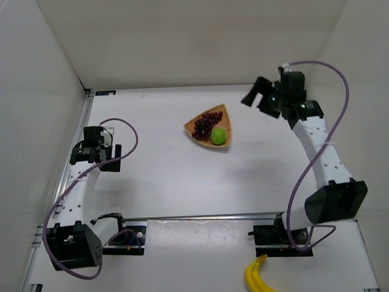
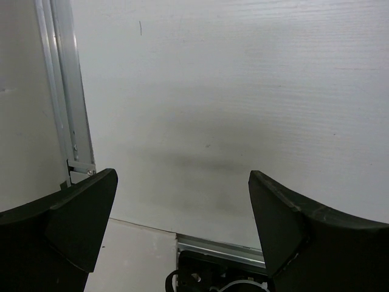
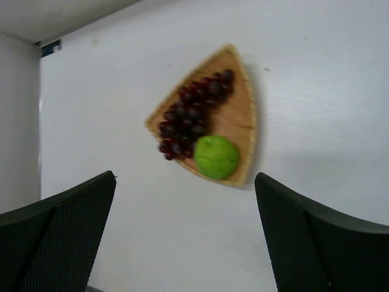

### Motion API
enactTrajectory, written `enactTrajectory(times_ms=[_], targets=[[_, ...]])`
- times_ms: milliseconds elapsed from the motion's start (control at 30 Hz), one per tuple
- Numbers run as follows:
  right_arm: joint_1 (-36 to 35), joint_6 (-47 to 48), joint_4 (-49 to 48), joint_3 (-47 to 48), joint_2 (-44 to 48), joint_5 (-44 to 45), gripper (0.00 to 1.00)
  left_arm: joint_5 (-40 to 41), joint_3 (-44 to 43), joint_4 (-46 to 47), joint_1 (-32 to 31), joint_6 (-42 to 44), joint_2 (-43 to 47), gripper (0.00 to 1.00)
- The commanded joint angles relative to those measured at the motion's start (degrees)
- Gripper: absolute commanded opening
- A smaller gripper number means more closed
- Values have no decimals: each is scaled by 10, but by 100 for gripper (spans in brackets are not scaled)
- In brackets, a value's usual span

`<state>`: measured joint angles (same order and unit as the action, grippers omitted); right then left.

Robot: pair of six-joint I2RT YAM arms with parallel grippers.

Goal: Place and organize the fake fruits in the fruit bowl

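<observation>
The tan wicker fruit bowl (image 1: 226, 118) lies near the middle of the table. The dark red-purple grape bunch (image 1: 207, 123) lies in it, and the small green round fruit (image 1: 219, 135) sits in its near corner. The right wrist view shows the same: bowl (image 3: 243, 112), grapes (image 3: 189, 115), green fruit (image 3: 216, 157). My right gripper (image 1: 257, 96) is open and empty, raised to the right of the bowl. My left gripper (image 1: 92, 146) is open and empty at the far left, over bare table (image 2: 182, 201).
A yellow banana (image 1: 258, 277) lies on the near platform at the bottom, right of centre. An aluminium rail (image 1: 82, 131) runs along the left wall and shows in the left wrist view (image 2: 67, 97). White walls enclose the table.
</observation>
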<state>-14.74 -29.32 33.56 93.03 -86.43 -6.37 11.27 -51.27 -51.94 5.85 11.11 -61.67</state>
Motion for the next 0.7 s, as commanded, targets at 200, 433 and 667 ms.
enactTrajectory(times_ms=[200, 433, 667], targets=[[217, 43, 65, -342, 183, -51, 99, 97, 35, 52, 8, -40, 97, 100], [280, 48, 89, -419, 229, -58, 99, 126, 69, 64, 14, -58, 153, 100], [280, 66, 101, -419, 252, -58, 99, 200, 93, 64, 14, -85, 170, 100]])
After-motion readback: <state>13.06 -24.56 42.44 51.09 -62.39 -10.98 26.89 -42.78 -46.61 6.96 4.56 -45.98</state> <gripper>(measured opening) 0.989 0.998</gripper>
